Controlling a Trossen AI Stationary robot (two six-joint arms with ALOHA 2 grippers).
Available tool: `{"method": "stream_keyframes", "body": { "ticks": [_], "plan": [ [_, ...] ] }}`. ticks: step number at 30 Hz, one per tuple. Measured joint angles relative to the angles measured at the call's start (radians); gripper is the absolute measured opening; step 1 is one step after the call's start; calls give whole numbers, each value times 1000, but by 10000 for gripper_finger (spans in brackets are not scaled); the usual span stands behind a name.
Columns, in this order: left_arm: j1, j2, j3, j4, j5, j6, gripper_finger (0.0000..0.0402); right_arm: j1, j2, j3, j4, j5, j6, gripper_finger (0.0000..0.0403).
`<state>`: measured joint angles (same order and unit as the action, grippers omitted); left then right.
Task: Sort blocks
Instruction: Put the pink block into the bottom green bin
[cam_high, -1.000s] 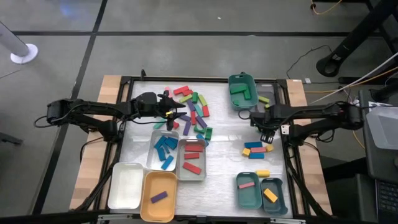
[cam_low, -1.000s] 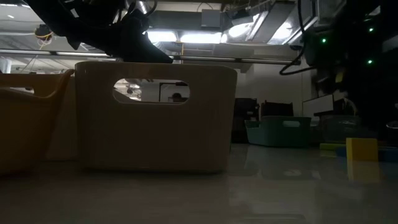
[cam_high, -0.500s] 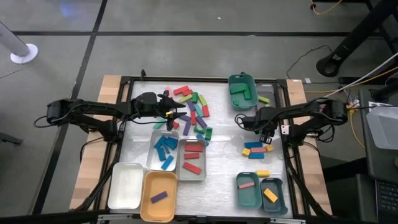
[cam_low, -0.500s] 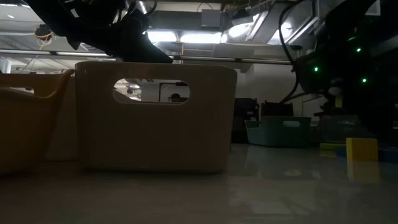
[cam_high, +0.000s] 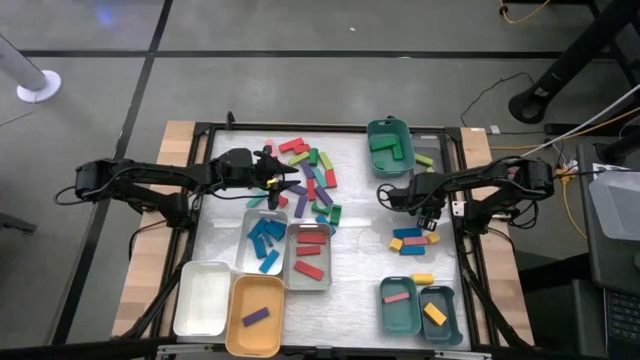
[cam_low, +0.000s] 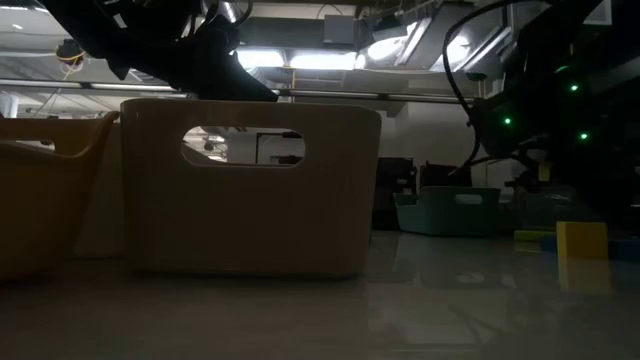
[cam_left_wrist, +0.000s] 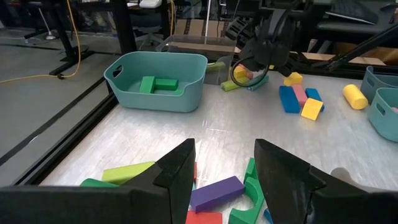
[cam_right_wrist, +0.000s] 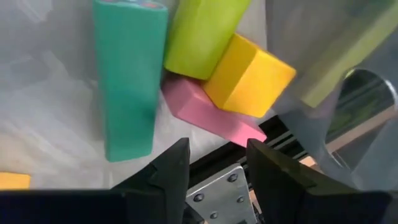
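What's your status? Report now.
Left gripper open, empty, over loose blocks. Right gripper open, empty, near the teal tray. Nothing blocking.

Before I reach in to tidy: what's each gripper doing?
Left gripper: open, empty, over the loose blocks.
Right gripper: open, holding nothing, beside the green tray.

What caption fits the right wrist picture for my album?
Open right end effector hovering over teal, lime, yellow and pink bar-shaped blocks.

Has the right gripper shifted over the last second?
Yes. In the high view the right gripper has moved only slightly, now just below the green tray.
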<state>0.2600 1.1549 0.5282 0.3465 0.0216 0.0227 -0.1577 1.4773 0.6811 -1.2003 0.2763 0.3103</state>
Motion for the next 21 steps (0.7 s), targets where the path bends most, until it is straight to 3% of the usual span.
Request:
{"method": "stream_keyframes", "body": {
  "ticks": [21],
  "plan": [
    [0, 0, 0, 0, 0, -23, 155, 0, -2, 2, 89, -122, -3, 159]
  ]
}}
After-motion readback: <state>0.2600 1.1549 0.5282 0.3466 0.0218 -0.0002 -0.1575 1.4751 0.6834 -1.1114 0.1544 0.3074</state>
